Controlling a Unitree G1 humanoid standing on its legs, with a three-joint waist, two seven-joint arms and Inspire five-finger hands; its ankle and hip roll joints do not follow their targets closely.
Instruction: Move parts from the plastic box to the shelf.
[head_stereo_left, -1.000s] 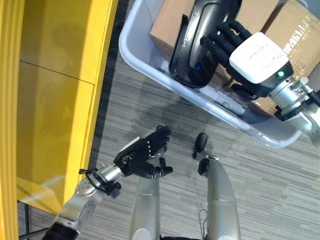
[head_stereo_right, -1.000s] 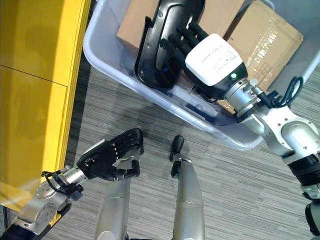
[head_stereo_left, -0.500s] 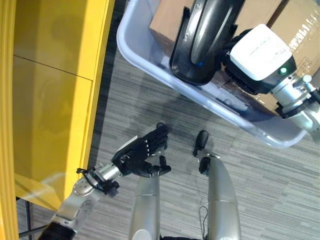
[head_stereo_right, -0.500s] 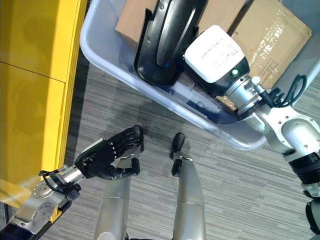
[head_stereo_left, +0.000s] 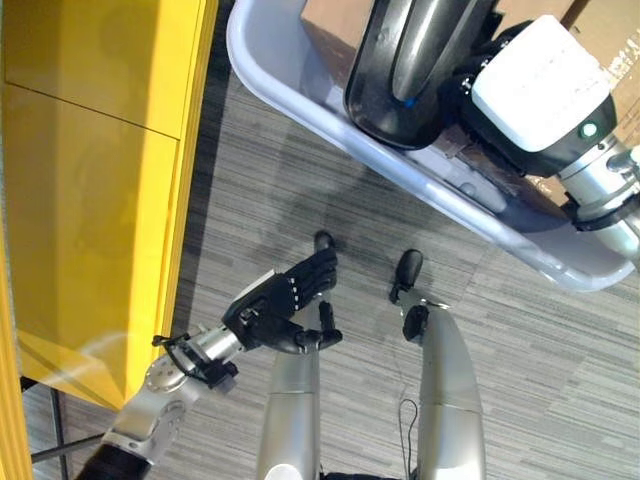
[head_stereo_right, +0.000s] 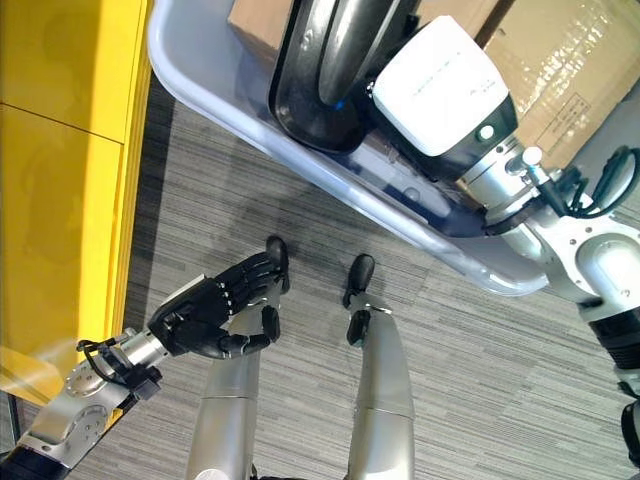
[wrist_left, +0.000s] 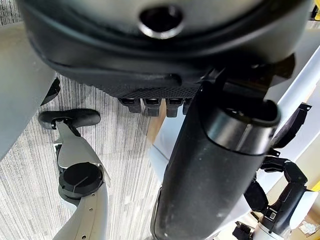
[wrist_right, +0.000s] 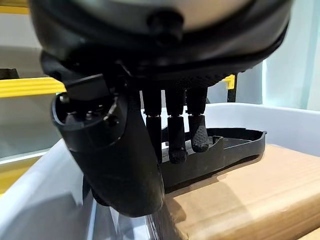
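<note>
Part (head_stereo_left: 400, 70) is beside my right hand (head_stereo_left: 500, 75), fingers next to it in the box (head_stereo_left: 300, 95); next I carry it to the shelf (head_stereo_left: 90, 170). Left hand (head_stereo_left: 285, 310) hangs relaxed, holding nothing.

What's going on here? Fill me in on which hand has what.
The robot's right hand is in the plastic box, its fingers beside a black molded part that leans on cardboard boxes inside. The part has not yet left the box. The left hand hangs low over the grey carpet, holding nothing, fingers loosely bent. The yellow shelf stands to the robot's left.
</note>
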